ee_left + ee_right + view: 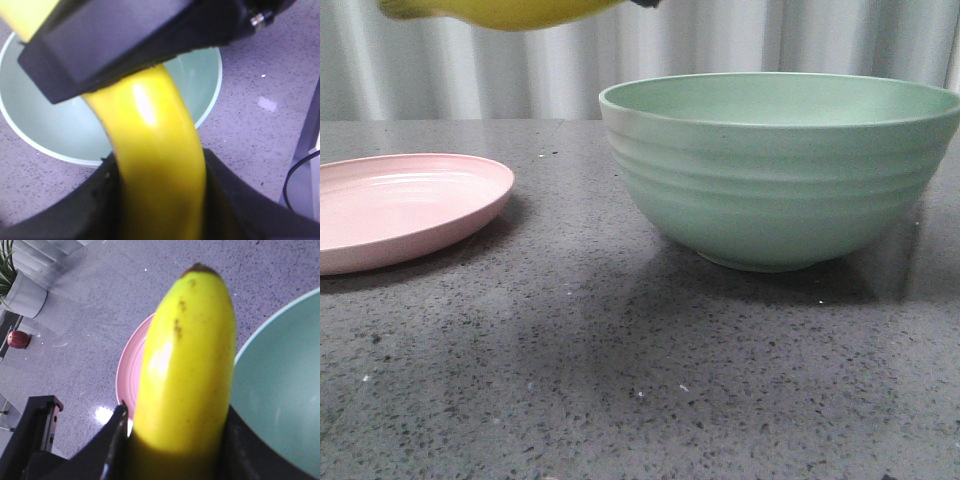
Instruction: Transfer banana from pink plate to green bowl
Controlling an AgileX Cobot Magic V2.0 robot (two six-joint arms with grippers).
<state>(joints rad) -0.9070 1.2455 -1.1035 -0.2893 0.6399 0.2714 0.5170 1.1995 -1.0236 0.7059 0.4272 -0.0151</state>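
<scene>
The yellow banana (500,10) hangs high at the top edge of the front view, over the gap between the pink plate (400,205) and the green bowl (780,170). My left gripper (159,157) is shut on one end of the banana (150,130), with the bowl (50,125) below it. My right gripper (176,410) is shut on the banana (190,355) further along. Its dark tip points free over the plate (131,375) and beside the bowl (280,390). The right gripper's black body (125,35) shows in the left wrist view. The plate and the bowl are empty.
A grey speckled table (620,380) carries everything, with a pleated curtain (770,40) behind. A white potted plant (20,290) and a small red round object (18,339) sit far off. A black frame part (37,425) and a dark cable (300,175) lie at the edges.
</scene>
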